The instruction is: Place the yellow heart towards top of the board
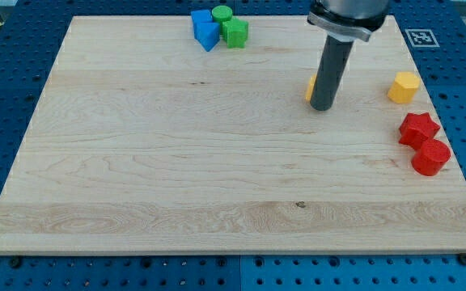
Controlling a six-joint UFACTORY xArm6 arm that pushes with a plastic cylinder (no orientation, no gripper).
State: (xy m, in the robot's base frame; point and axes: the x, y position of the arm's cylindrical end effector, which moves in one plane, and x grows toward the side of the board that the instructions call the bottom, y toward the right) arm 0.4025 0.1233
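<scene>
Here, left to right, with my tip (324, 107) as the landmark: a blue block cluster (205, 29) and two green blocks (231, 27) lie well apart from it, toward the view's top left on the board (136, 178). Just at the tip's left, a sliver of yellow (310, 88) shows from behind the rod; this is judged to be the yellow heart, though its shape is hidden. To the tip's right lies a second yellow block (404, 86), faceted rather than heart-shaped, and further to the lower right a red star (418, 128) touching a red cylinder (430, 157).

The rod carries nothing and has no jaws; its end rests on the wood, touching or just beside the hidden yellow piece.

Handling, as a judgement: the heart looks small, rigid and light, likely to slide easily on smooth wood and to swivel if pushed off-centre. Contact is best made on its bottom-facing side, centred, pushing toward the view's top.
</scene>
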